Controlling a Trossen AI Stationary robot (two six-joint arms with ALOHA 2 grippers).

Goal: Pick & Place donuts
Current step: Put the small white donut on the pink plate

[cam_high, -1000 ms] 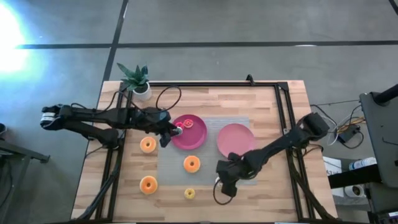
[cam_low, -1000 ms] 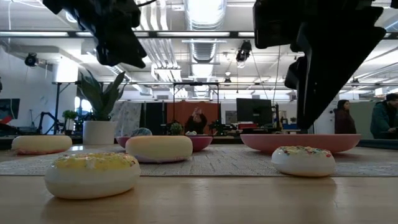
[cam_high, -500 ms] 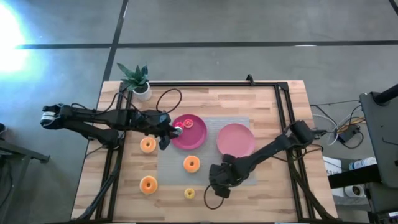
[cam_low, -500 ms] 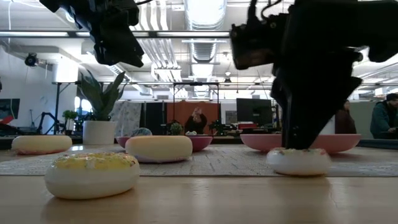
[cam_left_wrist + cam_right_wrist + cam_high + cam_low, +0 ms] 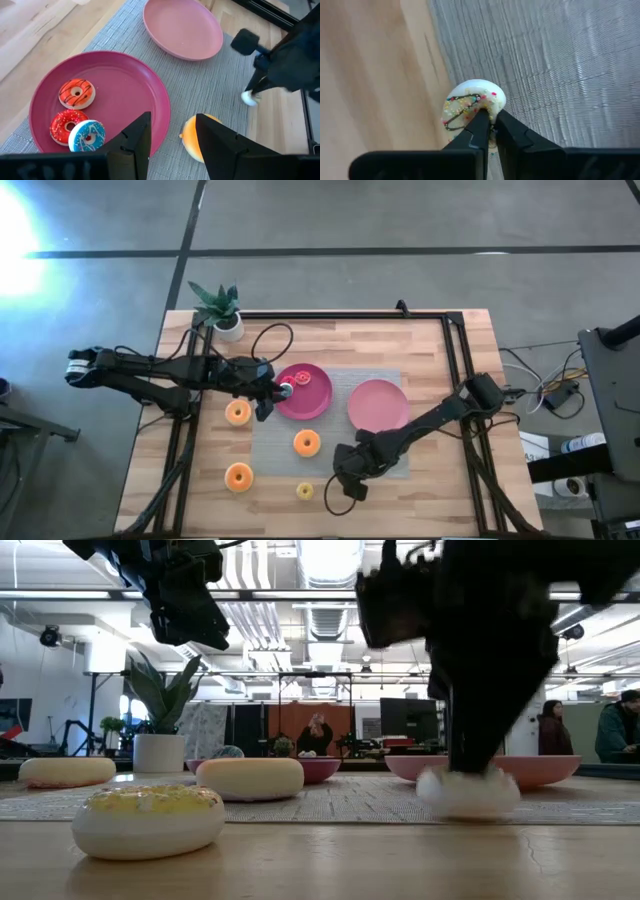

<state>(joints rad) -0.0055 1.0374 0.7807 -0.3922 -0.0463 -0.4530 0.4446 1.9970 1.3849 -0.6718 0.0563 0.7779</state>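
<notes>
- The right gripper (image 5: pixel 489 131) is down at the near edge of the grey mat (image 5: pixel 330 425), its fingers (image 5: pixel 512 132) pinched together on a small cream donut (image 5: pixel 472 107) with coloured sprinkles; one finger looks to pass through the donut's hole, the other presses its outer side.
- In the low view this cream donut (image 5: pixel 468 790) sits blurred right under the right gripper, at or just above the mat; whether it touches the mat cannot be told.
- The left gripper (image 5: pixel 170 137) hangs just beside the dark pink plate (image 5: pixel 322 402), on the side away from the light pink plate (image 5: pixel 378 405), with its fingers (image 5: pixel 215 137) spread apart and nothing between them.
- On the dark pink plate (image 5: pixel 125 82) lie three small donuts: an orange-iced one (image 5: pixel 77 94), a red one (image 5: pixel 64 125) and a blue-and-white one (image 5: pixel 86 135); the red and the blue-and-white touch.
- The light pink plate (image 5: pixel 182 27) lies next to the dark pink plate on the mat, bare as far as can be seen.
- A large orange donut (image 5: pixel 307 443) lies on the mat just in front of the dark pink plate.
- Another large orange donut (image 5: pixel 238 413) lies on the wooden tabletop (image 5: pixel 440 350) beside the dark pink plate, close under the left gripper.
- A third large orange donut (image 5: pixel 238 476) and a small yellow donut (image 5: pixel 305 491) lie on the tabletop farther forward from the dark pink plate; the yellow one is near the right gripper.
- A potted plant (image 5: pixel 220 308) stands at the tabletop's far corner, behind the dark pink plate.
</notes>
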